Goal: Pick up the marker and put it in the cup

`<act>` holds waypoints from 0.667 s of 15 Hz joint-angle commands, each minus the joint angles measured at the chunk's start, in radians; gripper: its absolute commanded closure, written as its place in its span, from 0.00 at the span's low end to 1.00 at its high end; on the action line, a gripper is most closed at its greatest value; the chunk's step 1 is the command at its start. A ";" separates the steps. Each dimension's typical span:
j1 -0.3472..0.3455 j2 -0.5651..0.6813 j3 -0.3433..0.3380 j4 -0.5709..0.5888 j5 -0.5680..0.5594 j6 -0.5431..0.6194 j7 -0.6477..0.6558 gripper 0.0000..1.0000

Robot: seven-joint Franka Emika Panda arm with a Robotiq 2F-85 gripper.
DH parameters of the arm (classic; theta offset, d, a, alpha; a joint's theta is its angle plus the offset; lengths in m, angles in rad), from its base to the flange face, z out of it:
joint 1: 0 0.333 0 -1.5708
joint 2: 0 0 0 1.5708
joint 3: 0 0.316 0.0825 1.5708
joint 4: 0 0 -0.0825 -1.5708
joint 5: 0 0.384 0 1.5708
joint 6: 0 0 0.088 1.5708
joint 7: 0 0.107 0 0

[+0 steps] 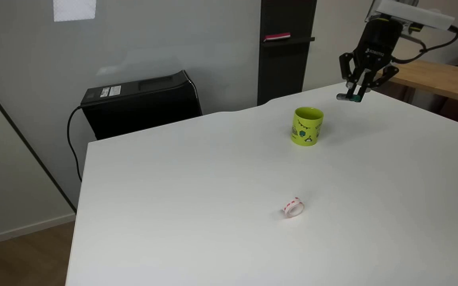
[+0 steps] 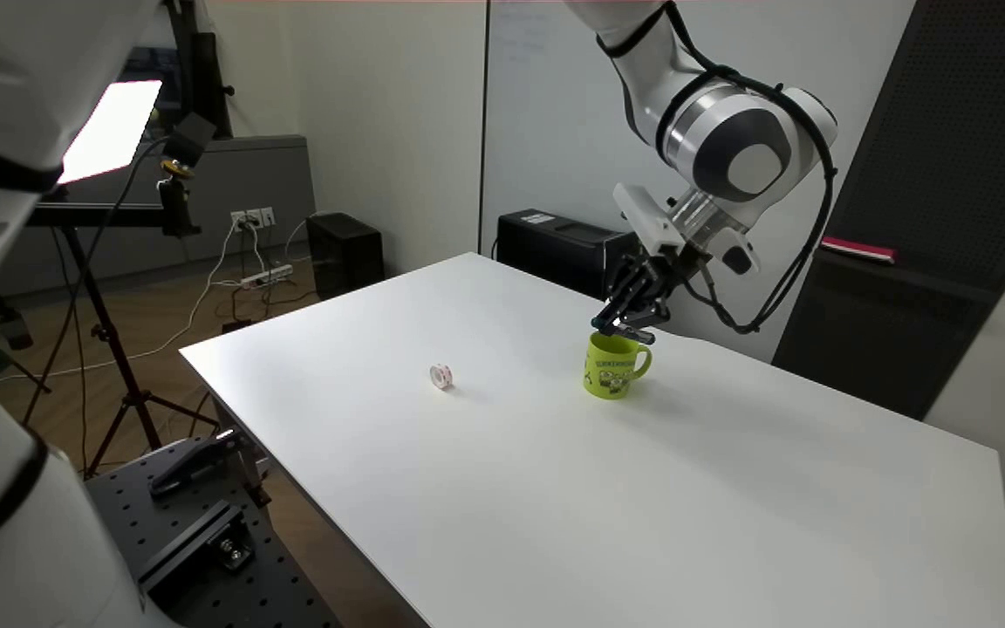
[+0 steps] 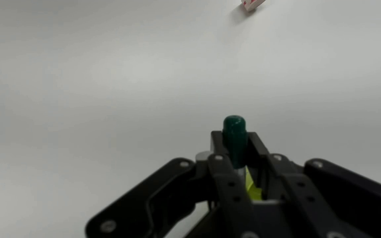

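Observation:
The marker, with a dark green end (image 3: 234, 142) and a grey body (image 1: 342, 96), is held roughly level above the table. My gripper (image 1: 355, 96) is shut on it near the green end, and the marker also shows in an exterior view (image 2: 636, 335). The yellow-green cup (image 1: 305, 131) stands upright on the table, and its handle shows in an exterior view (image 2: 609, 373). My gripper is higher than the cup's rim and off to its side in an exterior view. In the wrist view part of the cup (image 3: 254, 192) shows between the fingers; the rest is hidden.
A small white tape roll with red marks (image 1: 294, 208) lies on the white table (image 1: 181, 190), away from the cup; it also shows in an exterior view (image 2: 441, 377). A black box (image 1: 141, 107) stands beyond the table edge. A dark cabinet (image 2: 930, 201) stands behind.

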 commanded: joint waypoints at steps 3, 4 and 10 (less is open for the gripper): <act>-0.006 0.001 0.007 0.002 -0.005 -0.001 0.002 0.89; -0.006 0.001 0.007 0.002 -0.005 -0.001 0.002 0.89; -0.004 0.019 0.003 0.009 -0.009 0.006 0.012 0.97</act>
